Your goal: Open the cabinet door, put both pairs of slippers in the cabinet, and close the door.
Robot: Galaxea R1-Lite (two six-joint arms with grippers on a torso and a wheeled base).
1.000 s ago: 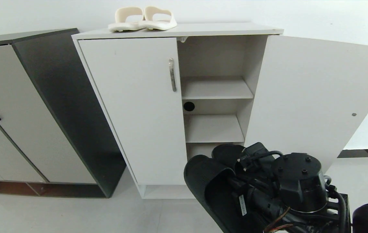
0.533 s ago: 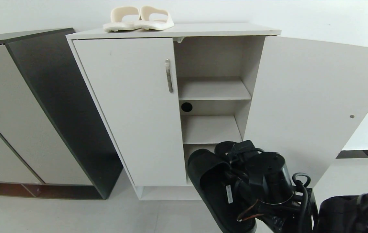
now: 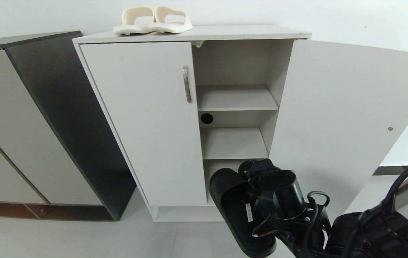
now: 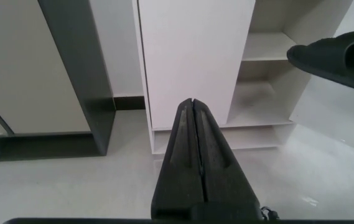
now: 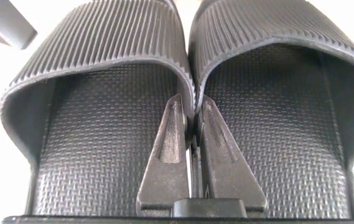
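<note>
My right gripper [image 5: 191, 118] is shut on the inner edges of a pair of black slippers [image 5: 114, 106], holding both side by side. In the head view the black slippers [image 3: 236, 200] hang low in front of the open right half of the white cabinet [image 3: 197, 34], near its bottom compartment. A cream pair of slippers [image 3: 152, 20] lies on the cabinet top at the left. The right door [image 3: 344, 118] stands swung wide open; the left door [image 3: 143, 122] is closed. My left gripper [image 4: 193, 106] is shut with nothing in it, low above the floor and facing the cabinet.
A dark grey cabinet [image 3: 57, 118] with pale doors stands close on the left of the white one. Three bare shelves [image 3: 236, 98] show inside the open half. A round hole [image 3: 207, 118] sits in the back panel. Pale floor [image 3: 82, 236] lies in front.
The right arm has carried the black slippers forward and down toward the cabinet's lower opening. The head camera shifted slightly between the oldest frame and the later ones.
</note>
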